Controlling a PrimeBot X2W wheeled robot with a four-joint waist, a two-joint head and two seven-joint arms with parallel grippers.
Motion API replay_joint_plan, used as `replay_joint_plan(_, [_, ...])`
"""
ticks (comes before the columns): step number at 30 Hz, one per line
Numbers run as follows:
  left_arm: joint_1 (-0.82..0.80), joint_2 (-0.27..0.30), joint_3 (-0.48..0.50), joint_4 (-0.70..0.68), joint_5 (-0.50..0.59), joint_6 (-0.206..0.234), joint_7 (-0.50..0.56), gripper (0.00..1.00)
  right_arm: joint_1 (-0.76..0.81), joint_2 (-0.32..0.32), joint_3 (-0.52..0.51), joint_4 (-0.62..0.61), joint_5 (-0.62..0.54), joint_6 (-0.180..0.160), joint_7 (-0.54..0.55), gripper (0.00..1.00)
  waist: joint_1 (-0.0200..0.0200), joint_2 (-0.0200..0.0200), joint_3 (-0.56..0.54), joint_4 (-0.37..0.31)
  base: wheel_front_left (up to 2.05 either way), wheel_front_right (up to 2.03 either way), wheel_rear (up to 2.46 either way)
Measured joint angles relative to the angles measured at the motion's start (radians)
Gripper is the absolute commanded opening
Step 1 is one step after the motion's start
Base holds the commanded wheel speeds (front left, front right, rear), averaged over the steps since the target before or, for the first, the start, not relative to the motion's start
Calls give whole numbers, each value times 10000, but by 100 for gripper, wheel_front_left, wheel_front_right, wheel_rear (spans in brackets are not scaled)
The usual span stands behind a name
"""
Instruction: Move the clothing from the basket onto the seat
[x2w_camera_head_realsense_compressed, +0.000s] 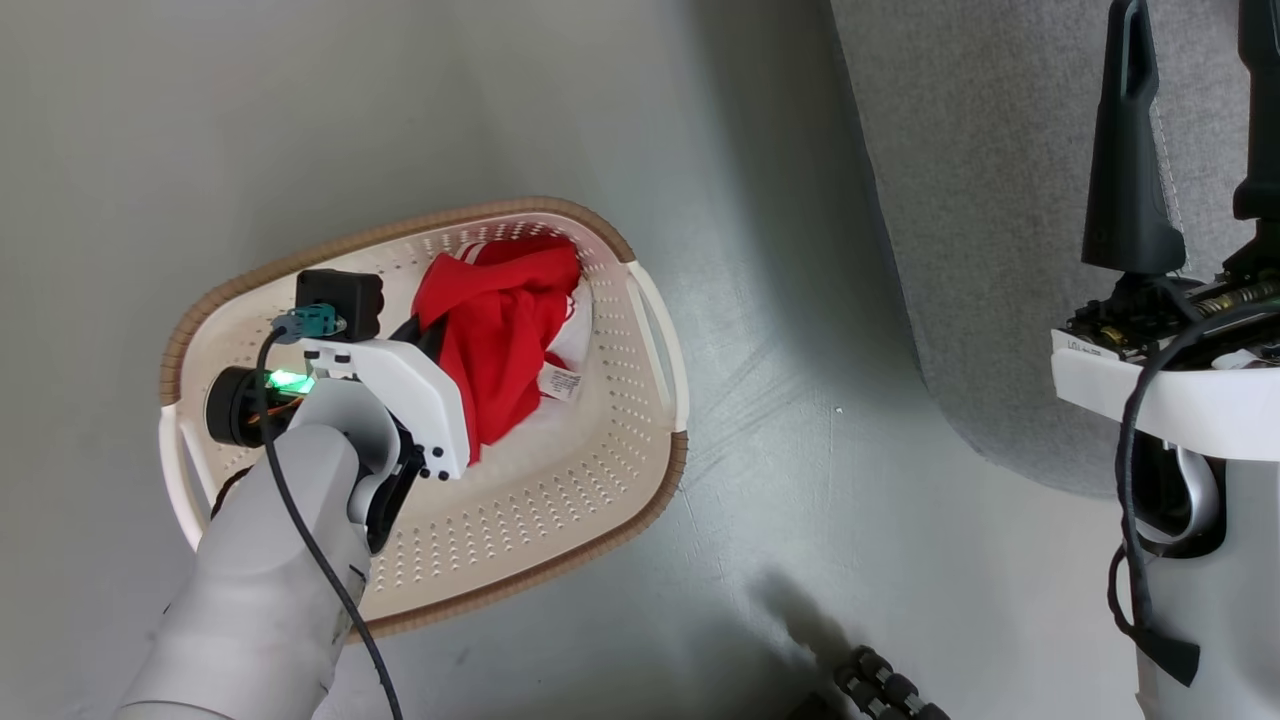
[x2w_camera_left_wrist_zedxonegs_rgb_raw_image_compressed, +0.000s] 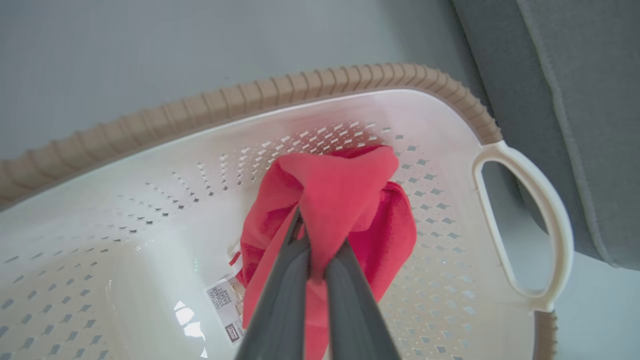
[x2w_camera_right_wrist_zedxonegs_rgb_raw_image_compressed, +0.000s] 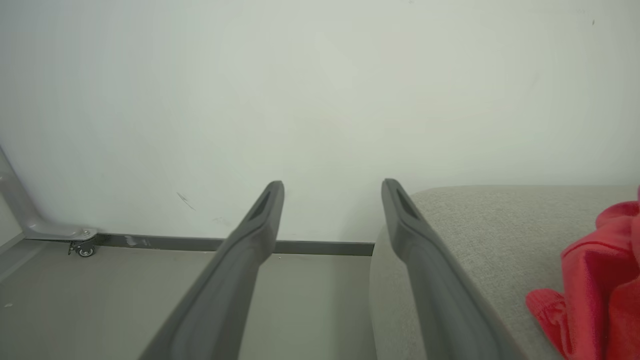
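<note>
Pinching a fold of the red garment (x2w_camera_left_wrist_zedxonegs_rgb_raw_image_compressed: 345, 190), my left tool (x2w_camera_left_wrist_zedxonegs_rgb_raw_image_compressed: 320, 240) is clamped on thin, bright fabric that bunches up over its fingertips. The garment lies crumpled inside the cream basket (x2w_camera_left_wrist_zedxonegs_rgb_raw_image_compressed: 300, 85), close to its perforated wall and ribbed brown rim, with white trim at one side. My right tool (x2w_camera_right_wrist_zedxonegs_rgb_raw_image_compressed: 332, 187) stands wide apart, holding nothing, by the grey seat (x2w_camera_right_wrist_zedxonegs_rgb_raw_image_compressed: 475, 225), where a second red garment (x2w_camera_right_wrist_zedxonegs_rgb_raw_image_compressed: 600, 280) lies heaped.

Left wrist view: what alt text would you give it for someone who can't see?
Two dark fingers pinch a fold of red clothing inside a cream perforated basket with a brown rim. A grey seat stands just beyond the basket.
</note>
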Motion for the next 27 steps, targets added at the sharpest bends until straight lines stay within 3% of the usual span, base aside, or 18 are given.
replay_joint_plan(14, [342,-52,192,-639,-430,-75,-1124,0,-94,-10,-102,537,-123,0,-102,100,1,0,-691,491,0,0,0])
replay_joint_plan(27, [732,-33,320,-1981,-953,-75,-1448,0,-153,-46,-192,1168,-453,0,-222,100,0,0,-1793,1074,0,0,0])
